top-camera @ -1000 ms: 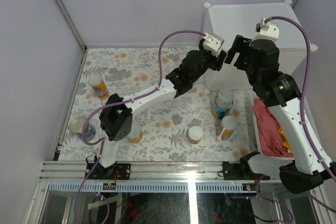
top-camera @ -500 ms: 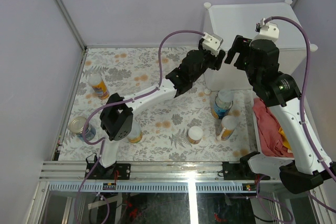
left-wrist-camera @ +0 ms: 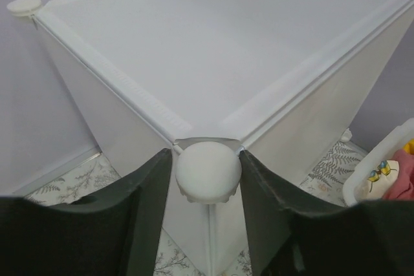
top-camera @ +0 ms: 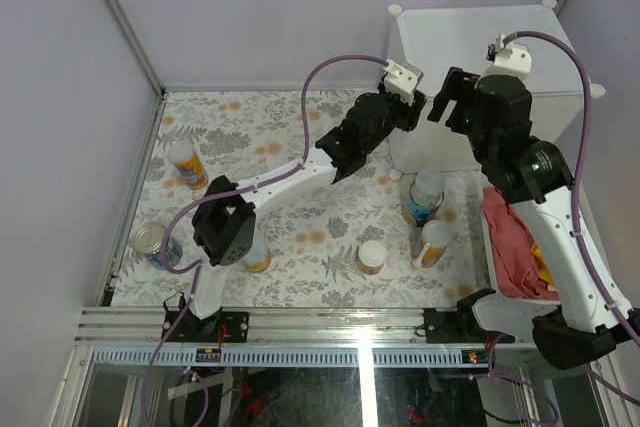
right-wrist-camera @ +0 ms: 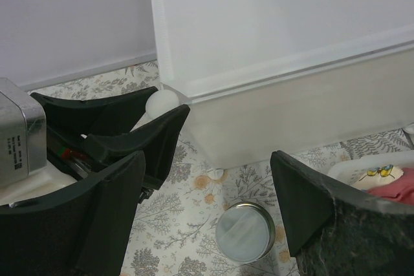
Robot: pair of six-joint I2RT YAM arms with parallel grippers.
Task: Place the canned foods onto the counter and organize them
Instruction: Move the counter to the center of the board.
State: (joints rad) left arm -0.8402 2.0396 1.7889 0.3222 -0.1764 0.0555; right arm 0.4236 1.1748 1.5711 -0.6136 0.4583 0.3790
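Note:
The counter (top-camera: 480, 57) is a large white cube at the far right; its flat top fills the left wrist view (left-wrist-camera: 213, 43). My left gripper (top-camera: 410, 113) is shut on the round knob (left-wrist-camera: 208, 171) at the counter's near-left corner, one finger on each side. My right gripper (top-camera: 447, 104) is open and empty, hovering just right of it over the counter's front edge (right-wrist-camera: 291, 63). Several cans stand on the floral floor: a blue-labelled one with a pale lid (top-camera: 424, 197), also seen from above (right-wrist-camera: 246, 231), a yellow one (top-camera: 433, 243), a short orange one (top-camera: 372, 257), a yellow-orange one (top-camera: 187, 164) and a tin (top-camera: 153, 242).
A white basket (top-camera: 497, 277) with red and yellow cloth stands right of the cans, under my right arm. Another can (top-camera: 258, 255) sits against the left arm's base. Grey walls close the far and left sides. A metal rail runs along the near edge.
My left gripper and forearm have shifted slightly left and away at the counter's corner. The right arm and the cans have not moved.

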